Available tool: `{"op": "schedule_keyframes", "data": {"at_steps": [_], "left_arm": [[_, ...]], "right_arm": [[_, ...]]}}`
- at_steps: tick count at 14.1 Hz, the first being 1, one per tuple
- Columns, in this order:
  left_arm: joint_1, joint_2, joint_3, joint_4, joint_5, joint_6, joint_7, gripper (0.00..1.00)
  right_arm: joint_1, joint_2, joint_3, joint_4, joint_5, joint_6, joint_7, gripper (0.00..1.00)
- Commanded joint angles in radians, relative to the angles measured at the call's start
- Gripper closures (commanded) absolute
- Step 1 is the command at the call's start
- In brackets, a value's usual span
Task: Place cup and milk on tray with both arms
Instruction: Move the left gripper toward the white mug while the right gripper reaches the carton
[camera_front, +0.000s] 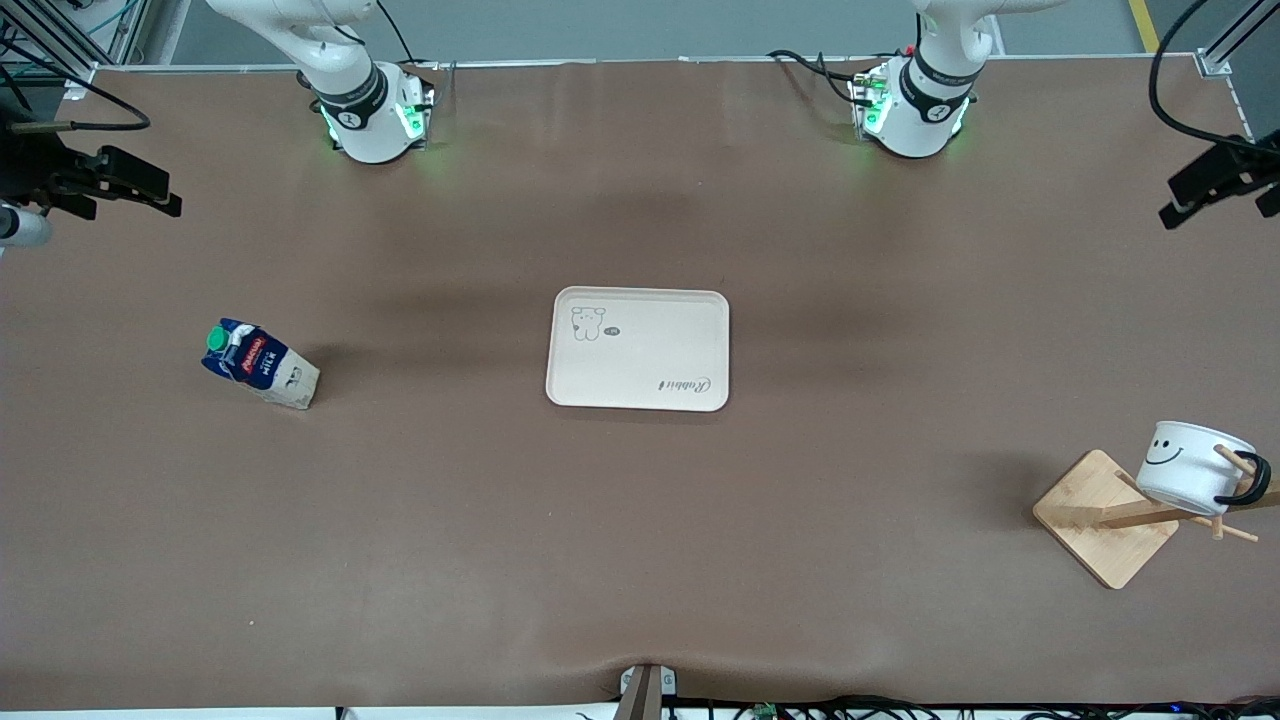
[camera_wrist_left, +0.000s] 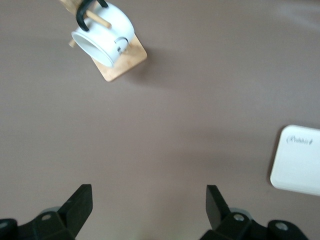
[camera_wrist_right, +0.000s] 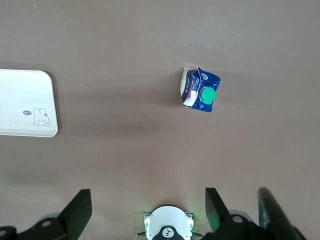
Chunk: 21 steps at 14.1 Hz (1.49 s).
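Observation:
The cream tray (camera_front: 638, 347) lies flat at the table's middle. The milk (camera_front: 258, 363), a blue and white carton with a green cap, stands on the table toward the right arm's end. The white smiley cup (camera_front: 1190, 465) hangs by its black handle on a peg of a wooden rack (camera_front: 1100, 515) toward the left arm's end, nearer the front camera. Both grippers are at the side edges of the front view, held high. My left gripper (camera_wrist_left: 148, 197) is open and empty over bare table, and its view shows the cup (camera_wrist_left: 102, 35) and the tray (camera_wrist_left: 297, 160). My right gripper (camera_wrist_right: 147, 200) is open and empty over bare table, and its view shows the milk (camera_wrist_right: 199, 90) and the tray (camera_wrist_right: 25, 102).
The wooden rack's square base (camera_wrist_left: 122, 62) lies under the cup. My black grippers are at the table's two ends (camera_front: 100, 180) (camera_front: 1215, 180). The arm bases (camera_front: 370, 115) (camera_front: 915, 105) stand along the table edge farthest from the front camera.

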Motion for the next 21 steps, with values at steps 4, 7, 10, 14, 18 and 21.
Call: {"op": "schedule_keyframes", "data": {"at_steps": [4, 7, 10, 14, 18, 21], "left_arm": [[0.105, -0.009, -0.002, -0.214, -0.09, 0.313, 0.0, 0.0], [0.134, -0.007, -0.003, -0.345, -0.098, 0.534, 0.018, 0.0], [0.135, 0.035, -0.003, -0.373, -0.164, 0.643, 0.019, 0.0], [0.14, 0.1, -0.003, -0.417, -0.207, 0.807, 0.02, 0.0], [0.157, 0.169, -0.003, -0.408, -0.279, 0.929, 0.08, 0.0], [0.163, 0.191, -0.003, -0.405, -0.304, 0.961, 0.134, 0.03]], "right_arm": [[-0.016, 0.0, 0.006, 0.0, 0.004, -0.002, 0.008, 0.0], [-0.016, 0.0, 0.006, 0.0, 0.004, -0.002, 0.006, 0.0], [-0.016, 0.0, 0.006, 0.0, 0.003, -0.002, 0.006, 0.0], [-0.016, 0.003, 0.006, 0.002, 0.003, 0.002, 0.006, 0.0], [-0.017, 0.003, 0.005, 0.002, 0.003, -0.001, 0.006, 0.0], [-0.011, 0.004, 0.006, 0.002, -0.011, 0.008, 0.006, 0.0]]}}
